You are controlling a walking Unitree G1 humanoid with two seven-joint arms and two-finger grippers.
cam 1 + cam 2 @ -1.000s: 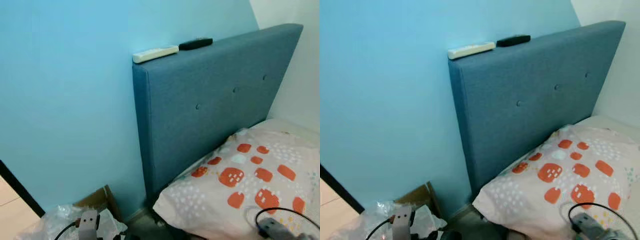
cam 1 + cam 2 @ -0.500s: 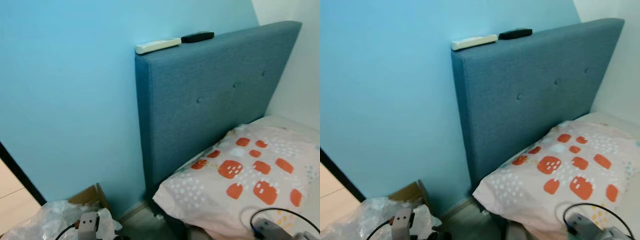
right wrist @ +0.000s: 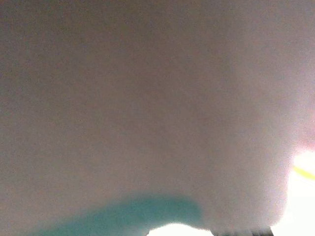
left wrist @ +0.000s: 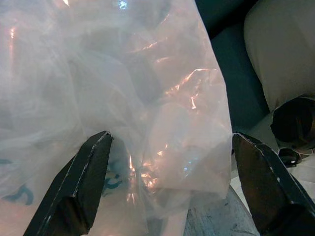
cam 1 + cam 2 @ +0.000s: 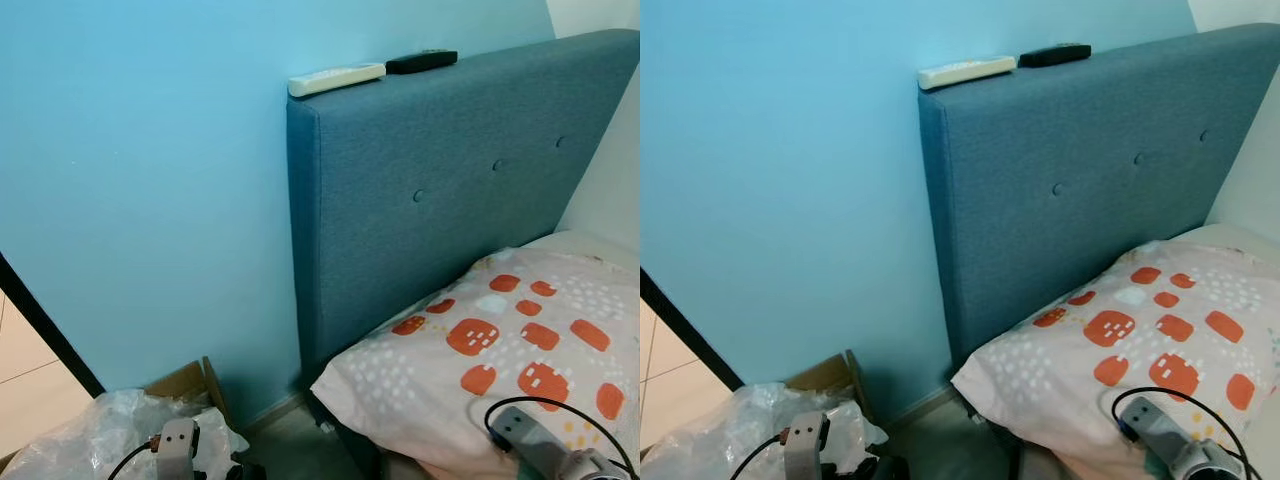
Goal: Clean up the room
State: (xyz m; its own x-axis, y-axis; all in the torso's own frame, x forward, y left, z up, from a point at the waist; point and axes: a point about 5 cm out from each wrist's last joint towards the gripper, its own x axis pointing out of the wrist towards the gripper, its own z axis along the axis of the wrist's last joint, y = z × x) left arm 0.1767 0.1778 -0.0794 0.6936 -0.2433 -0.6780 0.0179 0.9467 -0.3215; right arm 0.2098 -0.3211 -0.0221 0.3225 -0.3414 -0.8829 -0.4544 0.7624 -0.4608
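**Left wrist view: open fingers set over a clear plastic bag**

Left wrist view is taken up by the left gripper (image 4: 170, 187), whose two black fingers (image 4: 78, 187) are spread wide apart, with nothing pinched between them. A crumpled clear plastic bag (image 4: 123, 98) lies just beyond the fingertips and across the gap between them; whether it is touched cannot be told. Past the bag's edge a dark teal strip and a pale cushion-like shape are seen.

From the head camera, the left arm's wrist (image 5: 176, 445) is seen low at the robot's left, directly above the same bag (image 5: 95, 435), which sits in front of a cardboard box (image 5: 185, 382) at the foot of the light blue wall (image 5: 140, 180). The right arm's wrist (image 5: 1160, 435) is seen low at the robot's right, over a white pillow with orange patches (image 5: 500, 350); its wrist view is a pale blur, so the state of the right gripper cannot be told.

Behind the pillow a blue upholstered headboard (image 5: 450, 190) stands against the wall. On its top edge a white remote (image 5: 336, 78) and a black remote (image 5: 421, 61) are laid end to end, well apart from both arms.
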